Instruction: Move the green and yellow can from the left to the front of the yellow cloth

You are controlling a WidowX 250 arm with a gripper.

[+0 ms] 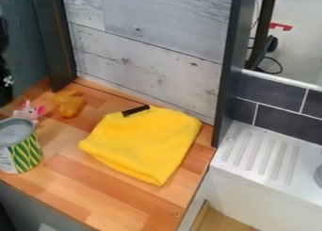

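Observation:
A yellow cloth [143,143], folded into a rough square, lies on the wooden counter [69,176]. A short black strip [136,111] rests at its upper edge. Left of the cloth, near the back wall, is an orange-brown toy [68,103]. A pink and white plush toy [27,112] sits behind a can [19,147] with a green and yellow patterned side, which stands upright at the counter's left. Dark parts, seemingly of the robot arm [5,74], show at the left edge, apart from the cloth.
A grey wood-plank wall [148,41] backs the counter between two dark upright posts. To the right stands a white sink unit with a ridged drainboard [261,154], below dark tiles. The counter's front edge drops off at the lower left.

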